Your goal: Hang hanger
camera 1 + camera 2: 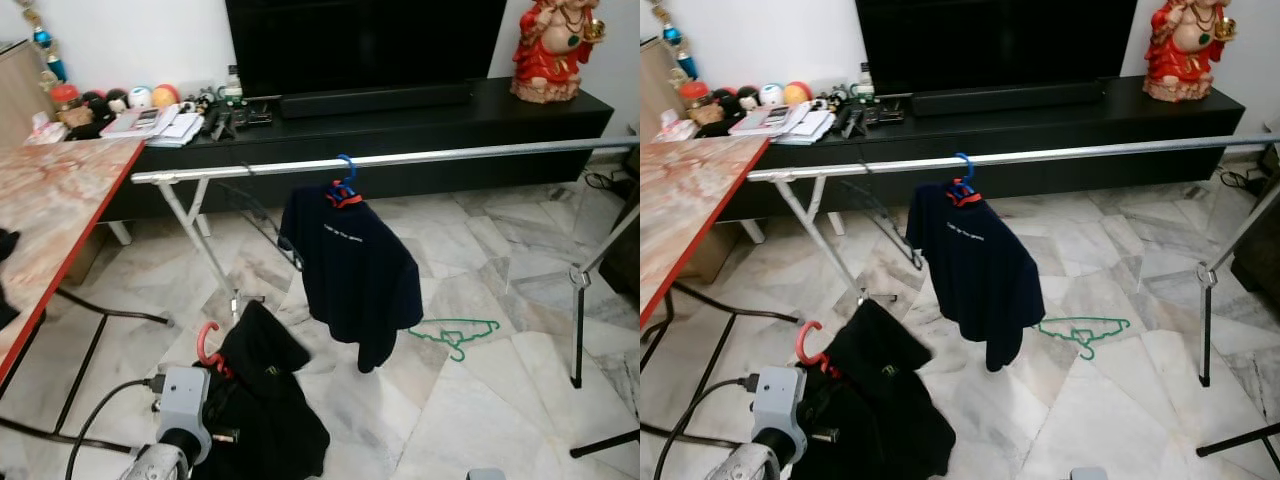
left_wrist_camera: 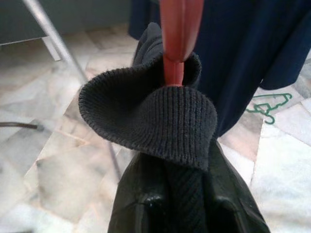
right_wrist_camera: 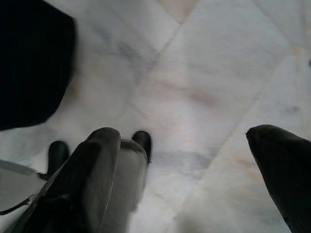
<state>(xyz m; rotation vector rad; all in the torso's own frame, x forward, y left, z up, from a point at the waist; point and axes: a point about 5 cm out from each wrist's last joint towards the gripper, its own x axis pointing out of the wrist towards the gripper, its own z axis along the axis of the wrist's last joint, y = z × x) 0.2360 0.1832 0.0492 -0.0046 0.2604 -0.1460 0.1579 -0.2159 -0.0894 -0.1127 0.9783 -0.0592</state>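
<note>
Red hanger (image 1: 208, 345), carrying a black garment (image 1: 262, 410), is held well above the floor by the left gripper (image 2: 180, 206), fingers clenched on the garment's ribbed collar. Hook points up; the silver rail (image 1: 420, 157) lies above and ahead. Right gripper (image 3: 194, 165) hangs idle over the floor, fingers spread.

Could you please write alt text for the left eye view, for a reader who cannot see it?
The robot's left gripper holds a black knitted garment on a red plastic hanger well above the marble floor. Ahead, a navy T-shirt on a blue hanger hangs from a long silver rail; a green hanger lies on the floor.
</note>
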